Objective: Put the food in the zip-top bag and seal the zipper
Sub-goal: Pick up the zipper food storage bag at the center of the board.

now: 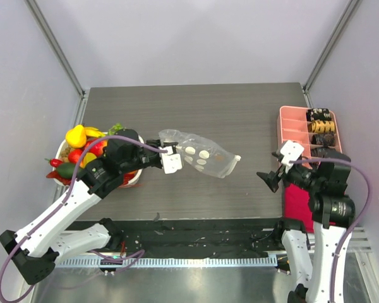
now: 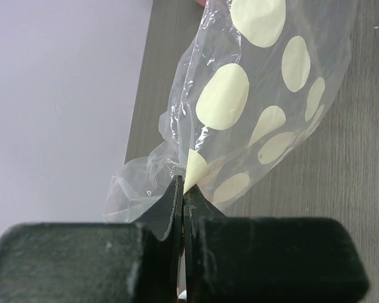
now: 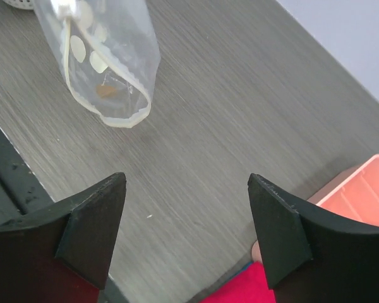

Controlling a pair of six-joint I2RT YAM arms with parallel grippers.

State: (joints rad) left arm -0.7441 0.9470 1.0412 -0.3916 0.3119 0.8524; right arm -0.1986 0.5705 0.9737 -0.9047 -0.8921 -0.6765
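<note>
The left gripper (image 2: 180,189) pinches the bag (image 2: 240,107) at its 9 o'clock end. The right gripper (image 3: 186,183), at the bag's 3 o'clock, stands spread, holding nothing.

One zip-top bag (image 1: 199,154), one pink tray (image 1: 293,124) (compartmented).

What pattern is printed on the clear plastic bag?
The bag is printed with pale cream round dots on clear plastic. The left wrist view shows them best.
</note>
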